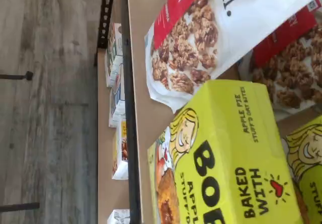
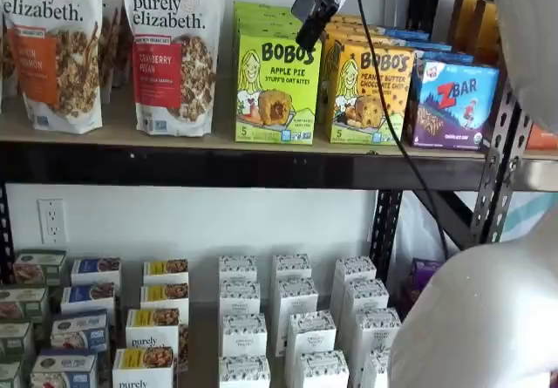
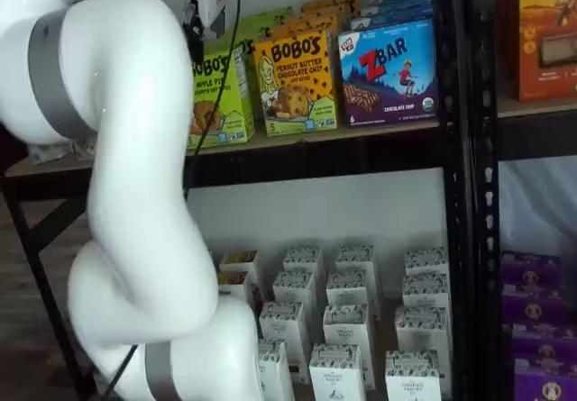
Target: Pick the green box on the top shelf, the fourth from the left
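While the top shelf (image 2: pixel 218 144) is crowded, the green box (image 2: pixel 277 87) is seen upright between the yellow-orange box (image 2: pixel 370 91) and a granola bag (image 2: pixel 172 52). Above its upper right corner the gripper (image 2: pixel 316 17) is held; its fingers are viewed side-on, but are taken as wide apart. The neighbouring box could be clipped if the descent is misaligned.

Granola bags (image 2: pixel 173 52), ZBar box (image 2: pixel 451 102) (blue-purple) above small white boxes (image 2: pixel 292 318).

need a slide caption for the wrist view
Wrist camera over the lime-green Bobo's Apple Pie carton on the tan wooden top shelf, beside a white granola pouch.
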You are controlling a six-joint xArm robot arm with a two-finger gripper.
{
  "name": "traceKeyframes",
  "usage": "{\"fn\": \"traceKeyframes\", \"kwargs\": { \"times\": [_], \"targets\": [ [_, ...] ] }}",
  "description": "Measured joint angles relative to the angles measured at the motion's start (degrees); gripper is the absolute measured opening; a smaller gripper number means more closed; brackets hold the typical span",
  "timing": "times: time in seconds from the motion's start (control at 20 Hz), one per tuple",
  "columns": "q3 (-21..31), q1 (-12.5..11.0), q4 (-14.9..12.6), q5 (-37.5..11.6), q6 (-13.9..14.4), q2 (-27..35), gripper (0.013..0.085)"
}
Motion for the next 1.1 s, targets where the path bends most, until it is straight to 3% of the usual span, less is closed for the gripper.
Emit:
{"fn": "traceKeyframes", "kwargs": {
  "times": [0.7,1.1],
  "targets": [
    [-2.97,-1.47,-1.25,0.53,-2.25,4.63,0.0850],
    [-6.66,-1.86,-2.37,3.86,-2.66,7.90,0.0850]
  ]
}}
